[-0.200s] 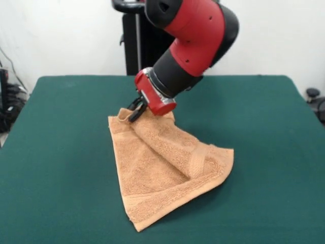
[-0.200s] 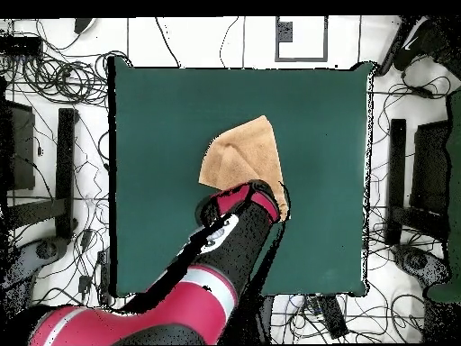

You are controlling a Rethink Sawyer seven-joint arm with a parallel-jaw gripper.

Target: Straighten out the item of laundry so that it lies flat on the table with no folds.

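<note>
The item of laundry [image 1: 165,168], a light orange-tan terry-cloth towel, is shown lying near the middle of the table [image 1: 264,168], which is covered in plain dark green cloth. The towel is not spread flat: in the front view one flap is seen folded diagonally across the rest, so that a ridge runs from the raised far corner down toward the right-hand corner, and a woven band stripe is visible both on this flap and along the lower edge. The outline is roughly triangular, with a pointed corner nearest the camera. The far corner is lifted slightly off the table surface and bunched.

At that lifted corner the gripper [image 1: 136,111] is located; its black fingers [image 1: 133,116] are seen closed upon the towel's edge, the fabric being pinched between them. The gripper is carried on a red wrist flange, behind which the black and red arm [image 1: 195,35] rises obliquely toward the upper right.

In the overhead view the towel [image 2: 245,160] is shown as a tan wedge close to the table's [image 2: 153,126] centre, its lower part being covered by the arm [image 2: 230,248], which reaches in from the bottom left. Cables [image 2: 54,81] are seen on the floor around the table.
</note>
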